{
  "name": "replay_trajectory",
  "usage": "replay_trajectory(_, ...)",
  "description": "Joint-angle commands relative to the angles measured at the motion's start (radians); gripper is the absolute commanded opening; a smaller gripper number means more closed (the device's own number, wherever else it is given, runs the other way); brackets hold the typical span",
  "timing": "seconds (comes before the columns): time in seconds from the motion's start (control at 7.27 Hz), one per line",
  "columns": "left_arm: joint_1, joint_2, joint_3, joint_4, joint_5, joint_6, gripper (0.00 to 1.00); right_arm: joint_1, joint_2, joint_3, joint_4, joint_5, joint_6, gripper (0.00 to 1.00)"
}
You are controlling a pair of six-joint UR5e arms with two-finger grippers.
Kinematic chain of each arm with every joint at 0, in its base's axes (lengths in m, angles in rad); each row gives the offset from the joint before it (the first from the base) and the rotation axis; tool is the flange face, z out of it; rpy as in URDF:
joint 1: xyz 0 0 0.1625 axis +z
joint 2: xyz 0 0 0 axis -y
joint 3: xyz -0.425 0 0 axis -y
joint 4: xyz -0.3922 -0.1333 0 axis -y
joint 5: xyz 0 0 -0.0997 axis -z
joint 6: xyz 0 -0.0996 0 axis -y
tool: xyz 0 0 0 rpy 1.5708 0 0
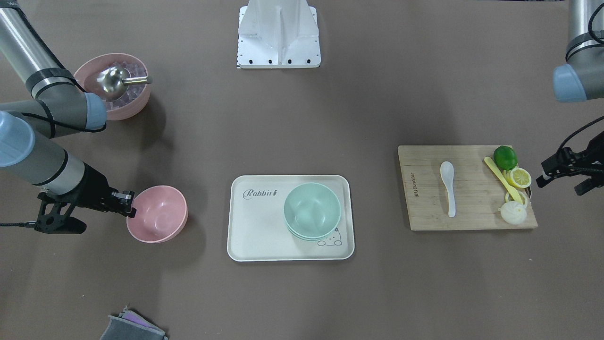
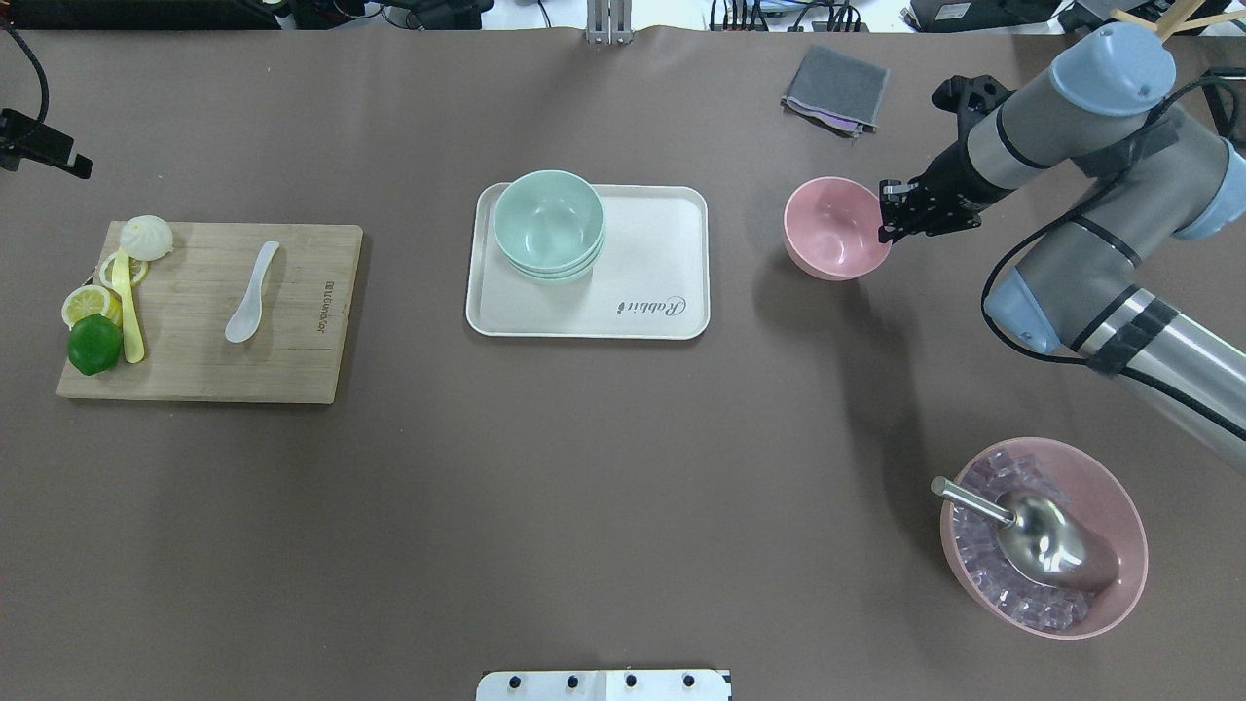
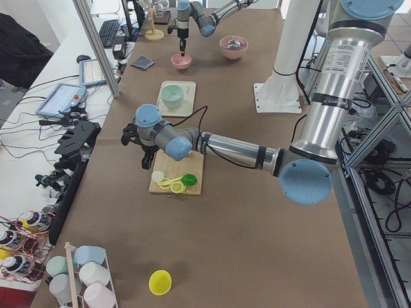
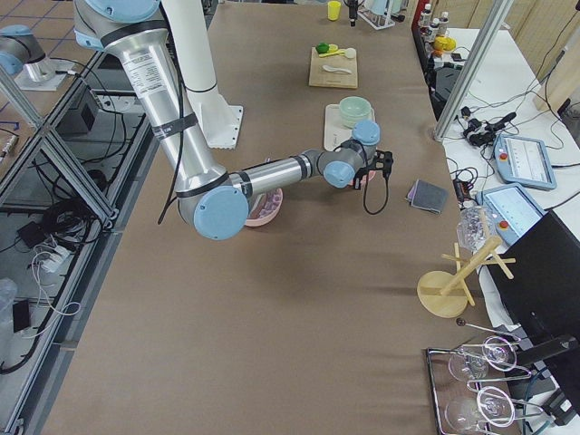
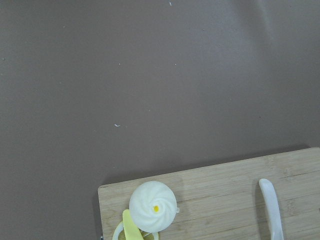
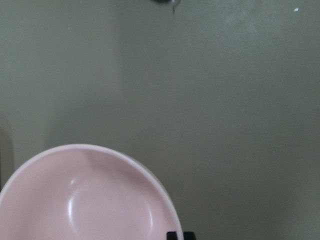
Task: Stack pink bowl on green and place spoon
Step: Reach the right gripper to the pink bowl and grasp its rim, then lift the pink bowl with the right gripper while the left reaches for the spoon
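The small pink bowl stands upright on the table, to the side of the white tray. My right gripper is shut on its rim on the side away from the tray; the right wrist view shows the bowl with a fingertip at its edge. A stack of green bowls sits on the tray. The white spoon lies on the wooden board. My left gripper is open and empty beyond the board's end.
On the board lie a lime, lemon slices, a yellow spoon and a bun. A large pink bowl of ice with a metal scoop stands on my right. A grey cloth lies at the far edge.
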Motion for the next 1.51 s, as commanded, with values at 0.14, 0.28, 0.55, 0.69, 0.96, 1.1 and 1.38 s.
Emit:
replay_trajectory(0.14,0.140,-0.044,-0.008,-0.029,0.111,-0.207,0.98,0.014,0.074,0.006,0.003,0.020,0.107,0.00)
replay_trajectory(0.28,0.241,-0.066,-0.022,-0.027,0.216,-0.271,0.97,0.014,0.079,0.009,0.003,0.020,0.107,0.00)
replay_trajectory(0.55,0.340,-0.086,-0.002,-0.032,0.303,-0.258,0.97,0.014,0.083,0.015,0.003,0.021,0.107,0.00)
replay_trajectory(0.69,0.355,-0.086,0.025,-0.039,0.302,-0.257,0.97,0.014,0.109,0.017,0.003,0.021,0.125,0.00)
replay_trajectory(0.96,0.363,-0.086,0.055,-0.076,0.302,-0.257,0.84,0.012,0.167,0.020,0.003,0.021,0.187,0.00)
replay_trajectory(1.1,0.365,-0.086,0.056,-0.076,0.302,-0.257,0.84,0.008,0.181,0.051,0.003,0.021,0.231,0.00)
replay_trajectory(1.38,0.366,-0.087,0.056,-0.076,0.299,-0.259,0.65,-0.029,0.213,0.060,0.005,0.017,0.231,0.00)
